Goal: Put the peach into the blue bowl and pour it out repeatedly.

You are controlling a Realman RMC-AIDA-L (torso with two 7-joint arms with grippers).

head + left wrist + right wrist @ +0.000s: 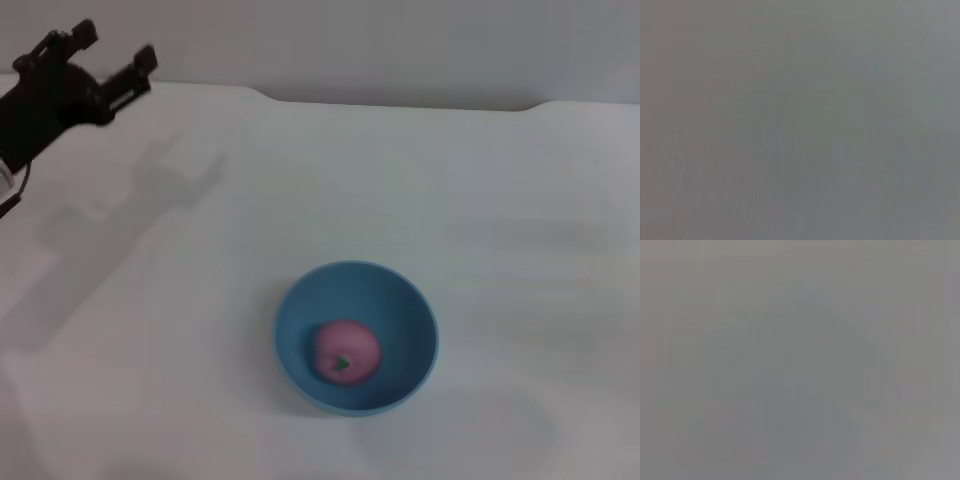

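My left end effector (113, 55) hovers released, well apart from the round light-blue plastic bowl (412, 305) upright on the white desk (500, 200). The small pink peach (345, 350) sits inside, stem nub facing up.

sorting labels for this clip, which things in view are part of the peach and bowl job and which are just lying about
Part of the job:
- peach, lying inside the bowl
- blue bowl, upright on the table
- left pincer, open, raised at the far left, holding nothing

Just there:
- white table
- nothing else lies about; the right pincer is not in view
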